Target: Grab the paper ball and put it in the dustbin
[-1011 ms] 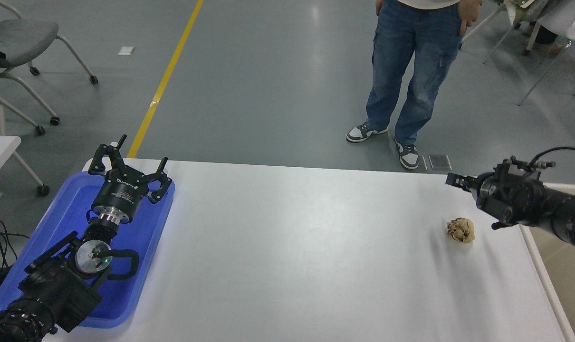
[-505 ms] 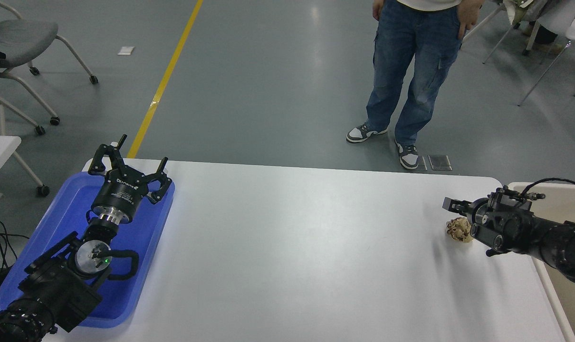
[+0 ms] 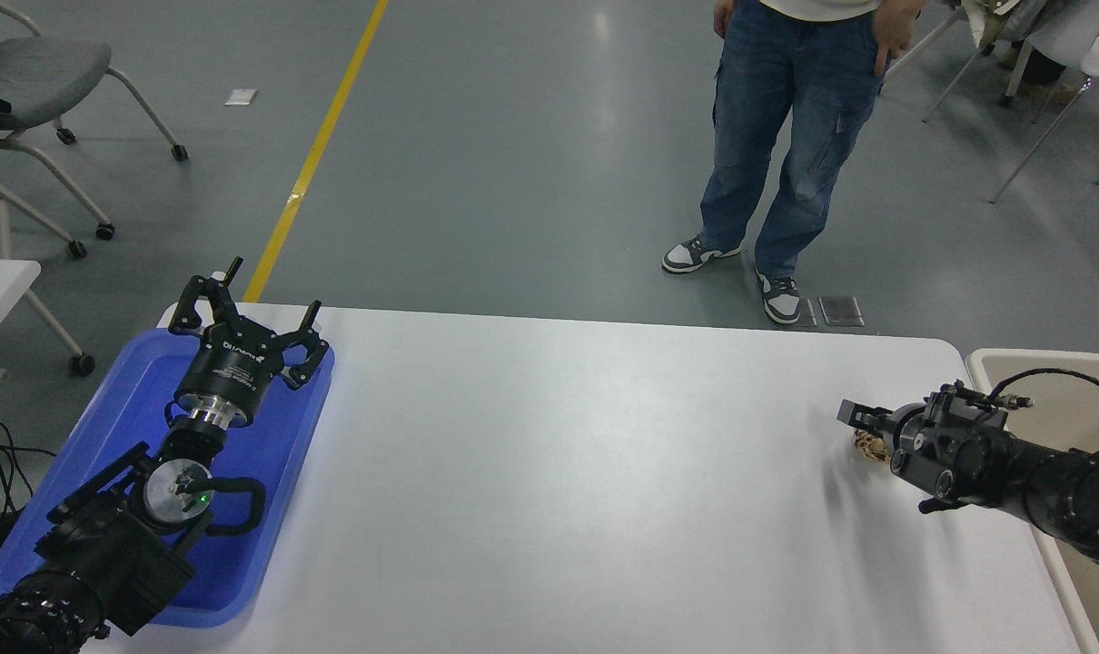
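The paper ball (image 3: pixel 868 445) lies on the white table (image 3: pixel 559 472) near its right end. Only a small tan-brown part of it shows, since my right gripper (image 3: pixel 863 425) hangs low right over it and covers the rest. The right arm reaches in from the right edge, crossing over the dustbin (image 3: pixel 1040 357), a beige bin with a pale rim standing just off the table's right end. My left gripper (image 3: pixel 241 304) is parked open over the blue tray (image 3: pixel 104 427) at the lower left, holding nothing.
A person in blue jeans (image 3: pixel 786 136) stands on the floor beyond the table's far edge. Wheeled chairs (image 3: pixel 50 73) stand at the upper left, beside a yellow floor line (image 3: pixel 318 150). More chair legs show at the upper right.
My right arm has come down and toward the near side, from behind the paper ball to right over it, now covering most of it. More of the dustbin's rim has come into sight. The left arm stayed still.
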### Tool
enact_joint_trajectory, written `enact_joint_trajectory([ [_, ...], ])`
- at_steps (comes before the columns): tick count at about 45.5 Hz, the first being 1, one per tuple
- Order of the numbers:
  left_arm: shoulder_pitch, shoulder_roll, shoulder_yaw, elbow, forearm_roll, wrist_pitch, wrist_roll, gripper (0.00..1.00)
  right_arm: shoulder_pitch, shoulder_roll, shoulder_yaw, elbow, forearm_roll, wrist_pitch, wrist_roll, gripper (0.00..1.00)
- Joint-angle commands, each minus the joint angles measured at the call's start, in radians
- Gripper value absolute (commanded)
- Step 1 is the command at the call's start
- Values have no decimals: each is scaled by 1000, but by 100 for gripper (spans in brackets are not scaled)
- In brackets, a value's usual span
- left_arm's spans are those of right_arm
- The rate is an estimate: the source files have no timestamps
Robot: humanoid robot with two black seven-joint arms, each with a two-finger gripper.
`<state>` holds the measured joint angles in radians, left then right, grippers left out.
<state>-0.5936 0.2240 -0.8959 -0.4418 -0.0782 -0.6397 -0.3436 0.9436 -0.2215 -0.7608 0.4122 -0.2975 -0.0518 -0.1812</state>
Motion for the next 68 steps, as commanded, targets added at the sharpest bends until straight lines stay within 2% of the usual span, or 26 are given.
enact_joint_trajectory([
  [1, 0, 0, 0, 0, 0, 0, 0, 100, -8, 1, 6, 7, 0, 0, 0, 91],
  [5, 0, 0, 0, 0, 0, 0, 0, 100, -8, 2, 6, 11, 0, 3, 0, 77],
  [12, 0, 0, 0, 0, 0, 0, 0, 100, -8, 7, 6, 14, 0, 7, 2, 38],
  [20, 0, 0, 0, 0, 0, 0, 0, 100, -6, 10, 6, 16, 0, 12, 2, 2],
  [21, 0, 0, -1, 0, 0, 0, 0, 100, -5, 10, 6, 16, 0, 13, 0, 0],
  [32, 0, 0, 0, 0, 0, 0, 0, 100, 50, -9, 5, 59, -2, 20, 0, 0],
  [39, 0, 0, 0, 0, 0, 0, 0, 100, 156, -105, -12, 177, -8, 29, -1, 0],
  [46, 0, 0, 0, 0, 0, 0, 0, 100, 273, -197, -32, 293, -69, 69, -9, 0],
  [55, 0, 0, 0, 0, 0, 0, 0, 100, 463, -332, -94, 427, -81, 204, -11, 0],
  [68, 0, 0, 0, 0, 0, 0, 0, 100, 790, -423, -265, 530, -75, 450, -12, 0],
])
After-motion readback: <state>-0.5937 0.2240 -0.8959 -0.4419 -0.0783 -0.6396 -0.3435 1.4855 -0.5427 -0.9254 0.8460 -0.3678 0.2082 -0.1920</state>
